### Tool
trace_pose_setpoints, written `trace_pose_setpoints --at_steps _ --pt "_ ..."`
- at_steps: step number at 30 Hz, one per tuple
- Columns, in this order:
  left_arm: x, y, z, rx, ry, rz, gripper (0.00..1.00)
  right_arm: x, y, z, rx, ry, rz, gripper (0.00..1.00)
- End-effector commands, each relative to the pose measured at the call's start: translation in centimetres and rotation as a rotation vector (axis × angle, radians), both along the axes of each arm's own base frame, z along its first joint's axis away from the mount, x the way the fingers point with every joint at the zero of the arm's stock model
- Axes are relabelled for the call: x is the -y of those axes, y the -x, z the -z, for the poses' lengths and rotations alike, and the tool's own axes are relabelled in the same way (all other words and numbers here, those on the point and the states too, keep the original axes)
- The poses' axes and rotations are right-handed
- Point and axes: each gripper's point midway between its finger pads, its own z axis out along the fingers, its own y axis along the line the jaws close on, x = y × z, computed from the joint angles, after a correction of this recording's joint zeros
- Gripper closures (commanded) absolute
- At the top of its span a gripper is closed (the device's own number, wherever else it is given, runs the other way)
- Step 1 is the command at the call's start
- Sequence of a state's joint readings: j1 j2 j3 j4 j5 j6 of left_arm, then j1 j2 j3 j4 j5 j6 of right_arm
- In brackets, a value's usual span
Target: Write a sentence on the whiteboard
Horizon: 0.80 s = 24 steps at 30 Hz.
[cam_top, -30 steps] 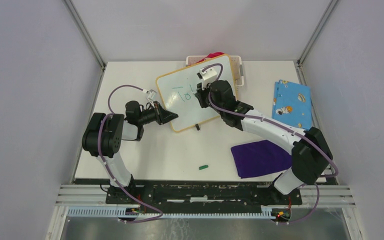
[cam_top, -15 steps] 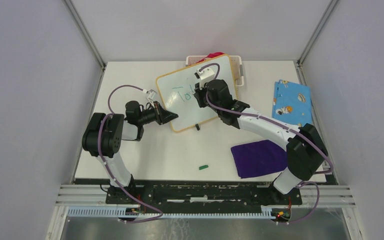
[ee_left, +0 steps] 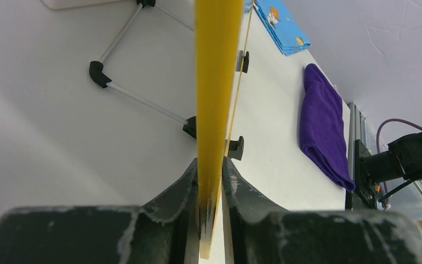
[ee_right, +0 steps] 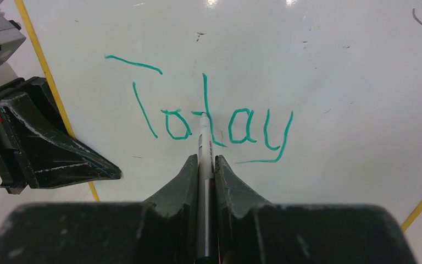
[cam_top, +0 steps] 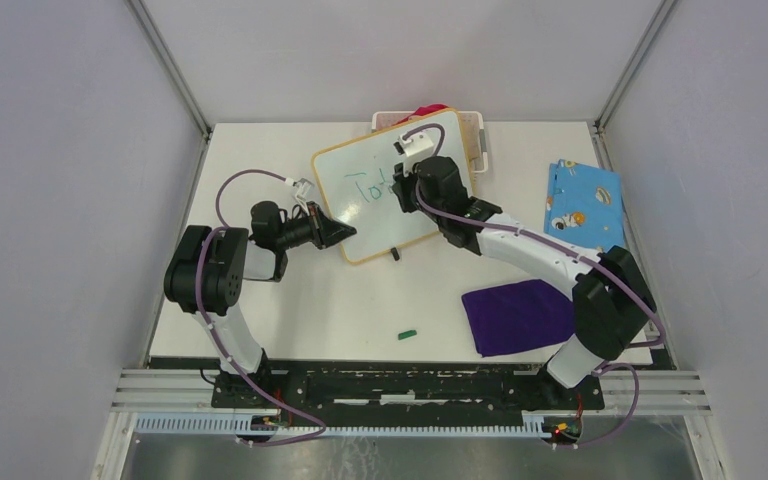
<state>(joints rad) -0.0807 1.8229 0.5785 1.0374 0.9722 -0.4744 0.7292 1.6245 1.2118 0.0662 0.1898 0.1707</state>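
Pinching the marker (ee_right: 203, 144), the right gripper (ee_right: 204, 160) is edging slightly along the sentence's (ee_right: 198, 114) first word, with most of its letters already written, while the left gripper (ee_left: 210, 165) is clamping the whiteboard's (ee_left: 215, 82) edge.

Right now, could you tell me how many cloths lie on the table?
2: the purple cloth near right, the blue patterned cloth far right; the basket may hide more.

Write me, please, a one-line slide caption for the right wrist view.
Right gripper holds a marker against the whiteboard amid green writing, while the left gripper clamps its edge.
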Motion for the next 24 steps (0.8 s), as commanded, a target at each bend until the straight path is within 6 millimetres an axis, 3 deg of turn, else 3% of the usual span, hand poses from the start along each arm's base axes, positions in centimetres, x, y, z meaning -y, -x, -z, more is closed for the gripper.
trace_pose_setpoints --at_steps 1,5,9,14,24 --pt "-0.6 -1.0 1.0 -0.023 -0.022 -0.051 0.76 2.3 -1.6 -1.6 0.038 -0.013 0.101 1.00" --pt "-0.6 -1.0 1.0 -0.023 -0.022 -0.050 0.76 2.5 -1.1 -2.6 0.060 -0.050 0.085 1.00" --pt "-0.6 -1.0 1.0 -0.023 -0.022 -0.052 0.76 3.0 -0.4 -4.9 0.109 -0.102 0.078 1.00" --pt "-0.6 -1.0 1.0 -0.024 -0.022 -0.050 0.76 4.6 -0.7 -6.7 0.143 -0.123 0.122 1.00" --pt "-0.6 -1.0 1.0 -0.023 -0.022 -0.052 0.76 6.2 -2.5 -7.3 0.159 -0.131 0.179 1.00"
